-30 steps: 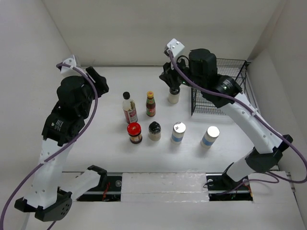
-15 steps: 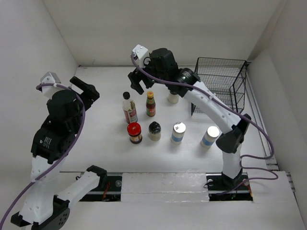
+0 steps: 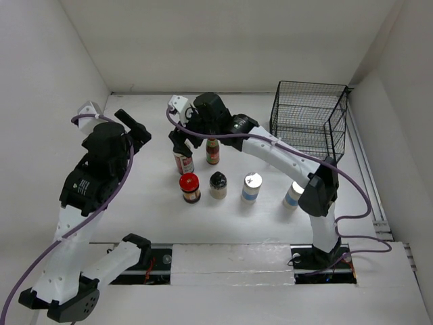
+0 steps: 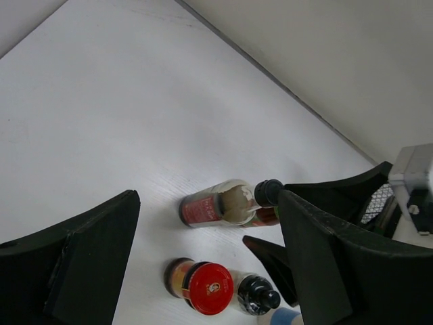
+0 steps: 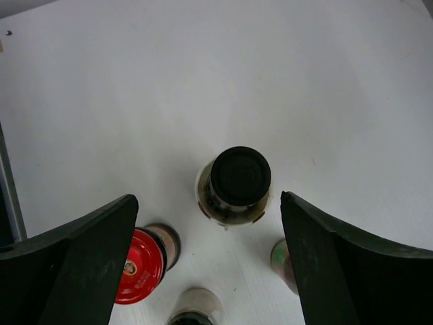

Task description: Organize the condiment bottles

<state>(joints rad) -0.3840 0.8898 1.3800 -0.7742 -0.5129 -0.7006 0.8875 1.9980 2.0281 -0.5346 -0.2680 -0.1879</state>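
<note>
The condiment bottles stand in two rows mid-table. A tall red-labelled sauce bottle (image 3: 183, 164) with a black cap (image 5: 240, 176) stands at the back left, and my right gripper (image 3: 180, 141) hangs open just above it, a finger on either side (image 5: 208, 198), not touching. A second sauce bottle (image 3: 212, 152) stands to its right. In front are a red-lidded jar (image 3: 189, 187), a black-capped jar (image 3: 218, 184) and two blue-banded shakers (image 3: 251, 186) (image 3: 292, 196). My left gripper (image 3: 135, 128) is open and empty, raised left of the bottles (image 4: 208, 196).
A black wire basket (image 3: 310, 120) stands at the back right against the wall. My right arm (image 3: 270, 150) stretches across the back row from right to left. White walls close in the table on three sides.
My right gripper has opened wide and swung left to above the tall sauce bottle. My left gripper opened wider and shifted slightly.
</note>
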